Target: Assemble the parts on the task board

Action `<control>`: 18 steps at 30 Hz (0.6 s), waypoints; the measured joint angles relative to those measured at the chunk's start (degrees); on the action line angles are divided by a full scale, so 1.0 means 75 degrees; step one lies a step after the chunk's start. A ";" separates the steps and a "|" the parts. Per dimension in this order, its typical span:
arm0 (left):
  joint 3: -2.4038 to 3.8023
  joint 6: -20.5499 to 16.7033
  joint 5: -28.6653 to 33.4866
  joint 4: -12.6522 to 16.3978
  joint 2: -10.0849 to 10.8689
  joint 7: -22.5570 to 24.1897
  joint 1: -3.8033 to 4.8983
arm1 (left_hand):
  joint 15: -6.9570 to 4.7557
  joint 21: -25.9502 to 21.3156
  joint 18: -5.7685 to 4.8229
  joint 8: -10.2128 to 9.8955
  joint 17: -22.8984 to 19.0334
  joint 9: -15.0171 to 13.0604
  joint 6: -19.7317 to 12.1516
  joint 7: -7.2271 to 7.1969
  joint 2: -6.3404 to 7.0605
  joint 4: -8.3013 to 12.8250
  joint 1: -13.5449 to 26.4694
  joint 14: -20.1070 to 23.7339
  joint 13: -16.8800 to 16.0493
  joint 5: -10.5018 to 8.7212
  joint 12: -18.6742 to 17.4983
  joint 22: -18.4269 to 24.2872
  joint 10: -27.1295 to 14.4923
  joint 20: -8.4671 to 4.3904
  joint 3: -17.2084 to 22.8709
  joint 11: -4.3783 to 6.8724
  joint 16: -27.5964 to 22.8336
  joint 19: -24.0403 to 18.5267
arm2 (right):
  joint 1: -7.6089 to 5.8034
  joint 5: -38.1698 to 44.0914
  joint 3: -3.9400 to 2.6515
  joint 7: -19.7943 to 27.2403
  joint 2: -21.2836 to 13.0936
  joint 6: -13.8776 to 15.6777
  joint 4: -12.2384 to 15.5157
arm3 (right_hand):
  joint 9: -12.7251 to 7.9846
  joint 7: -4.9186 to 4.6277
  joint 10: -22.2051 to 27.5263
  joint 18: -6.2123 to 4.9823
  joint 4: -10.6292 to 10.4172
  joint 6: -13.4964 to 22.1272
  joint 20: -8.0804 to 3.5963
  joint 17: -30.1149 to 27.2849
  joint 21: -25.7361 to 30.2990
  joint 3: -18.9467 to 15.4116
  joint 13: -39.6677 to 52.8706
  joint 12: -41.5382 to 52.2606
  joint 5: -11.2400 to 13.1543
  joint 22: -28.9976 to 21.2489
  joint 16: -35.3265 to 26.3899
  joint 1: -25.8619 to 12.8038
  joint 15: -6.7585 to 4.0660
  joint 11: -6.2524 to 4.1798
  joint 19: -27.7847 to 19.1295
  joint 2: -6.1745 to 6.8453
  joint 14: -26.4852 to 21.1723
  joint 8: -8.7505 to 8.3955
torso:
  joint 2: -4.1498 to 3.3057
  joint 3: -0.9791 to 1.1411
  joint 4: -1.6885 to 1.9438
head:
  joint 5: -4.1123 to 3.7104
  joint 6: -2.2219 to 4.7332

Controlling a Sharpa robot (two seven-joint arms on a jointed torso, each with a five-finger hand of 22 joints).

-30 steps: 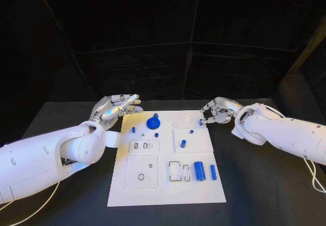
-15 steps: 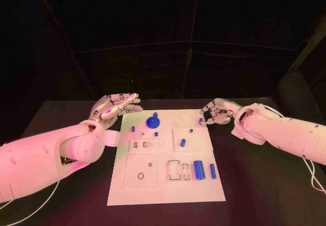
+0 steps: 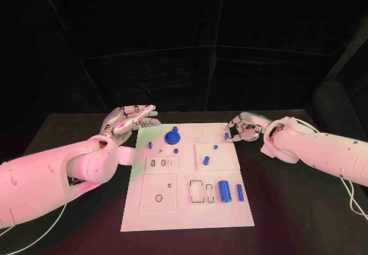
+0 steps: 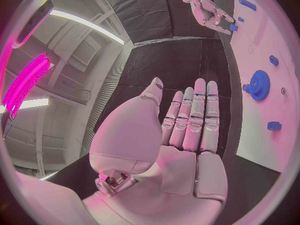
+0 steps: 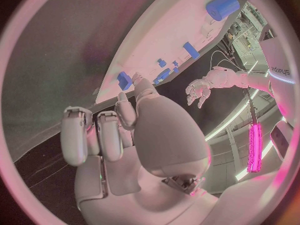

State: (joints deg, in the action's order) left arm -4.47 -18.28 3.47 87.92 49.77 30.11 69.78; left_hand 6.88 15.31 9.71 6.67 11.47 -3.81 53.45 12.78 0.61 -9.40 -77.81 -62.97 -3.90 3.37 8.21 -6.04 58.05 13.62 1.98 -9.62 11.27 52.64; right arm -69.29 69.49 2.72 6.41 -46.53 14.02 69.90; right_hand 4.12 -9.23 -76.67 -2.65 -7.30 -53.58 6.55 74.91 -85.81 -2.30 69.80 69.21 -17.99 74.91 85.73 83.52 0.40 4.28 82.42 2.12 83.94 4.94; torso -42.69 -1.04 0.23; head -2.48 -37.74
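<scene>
The white task board lies in the middle of the black table. On it are a blue gear, several small blue pegs such as one near the middle, a thick blue cylinder and a slim blue bar. My right hand is at the board's far right corner and has thumb and a fingertip around a small blue peg, not yet gripping it; the peg sits at the board's edge. My left hand hovers by the far left corner, fingers straight and apart, holding nothing. The gear lies beyond its fingertips.
The board carries raised white blocks with slots and holes, one at the near left. Bare black table surrounds the board on all sides. A white cable trails under my right arm.
Hardly anything has moved. My left hand has stayed in place, and my right hand is still around the peg at the same spot.
</scene>
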 measured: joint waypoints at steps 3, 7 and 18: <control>0.0000 0.0000 0.0000 0.0000 0.0005 -0.0001 0.0000 | 0.0000 0.0000 0.0000 0.0000 0.0000 0.0000 0.0000 0.0000 0.0000 0.0000 0.0000 0.0000 0.0000 0.0000 0.0000 0.0000 0.0000 0.0000 0.0000 0.0000 0.0000 0.0000 | 0.0003 0.0017 0.0000 -0.0006 0.0015 -0.0010 -0.0023 | 0.0005 0.0000 0.0000 0.0000 0.0000 -0.0006 0.0000 0.0000 0.0000 0.0000 0.0000 0.0000 0.0000 0.0000 0.0000 0.0025 0.0000 0.0000 0.0000 -0.0025 0.0000 0.0021 | 0.0000 -0.0002 0.0003 | 0.0000 -0.0005; -0.0001 0.0000 0.0000 0.0000 0.0007 -0.0001 0.0000 | 0.0000 0.0000 0.0000 0.0000 0.0004 0.0000 0.0000 0.0000 0.0000 0.0000 0.0000 0.0000 0.0000 0.0000 0.0000 0.0006 0.0000 0.0000 0.0000 0.0000 0.0000 0.0000 | 0.0005 0.0045 0.0000 -0.0016 0.0045 -0.0017 -0.0037 | 0.0007 0.0002 0.0000 -0.0001 0.0000 -0.0060 0.0000 0.0000 0.0000 0.0000 0.0010 0.0000 0.0042 0.0000 0.0000 0.0041 0.0000 0.0000 0.0000 -0.0069 0.0000 0.0049 | 0.0001 -0.0003 0.0005 | 0.0008 -0.0015; -0.0001 0.0000 0.0000 -0.0002 0.0010 -0.0002 -0.0001 | 0.0000 0.0000 0.0001 0.0000 0.0006 0.0000 0.0000 0.0000 0.0000 0.0000 0.0000 0.0000 0.0000 0.0000 0.0000 0.0005 0.0000 0.0000 0.0000 0.0000 0.0000 0.0000 | 0.0015 0.0102 0.0000 -0.0054 0.0109 -0.0028 -0.0104 | 0.0006 0.0029 -0.0028 -0.0001 0.0039 -0.0215 0.0000 -0.0001 0.0000 0.0040 0.0053 0.0049 0.0285 0.0000 0.0000 0.0114 -0.0027 -0.0028 0.0000 -0.0217 0.0028 0.0089 | 0.0002 -0.0001 -0.0001 | 0.0018 -0.0040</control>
State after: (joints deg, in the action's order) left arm -4.48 -18.28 3.47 87.91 49.84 30.09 69.78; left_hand 6.88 15.31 9.71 6.67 11.51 -3.81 53.45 12.78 0.61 -9.40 -77.81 -62.97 -3.90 3.37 8.21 -6.00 58.05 13.62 1.98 -9.62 11.27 52.64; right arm -69.18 70.26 2.72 6.00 -45.72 13.82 69.12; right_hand 4.17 -9.01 -76.88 -2.66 -7.01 -55.20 6.56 74.91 -85.81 -2.01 70.20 69.58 -15.85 74.91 85.73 84.37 0.19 4.07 82.42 0.50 84.15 5.61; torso -42.68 -1.05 0.22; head -2.34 -38.03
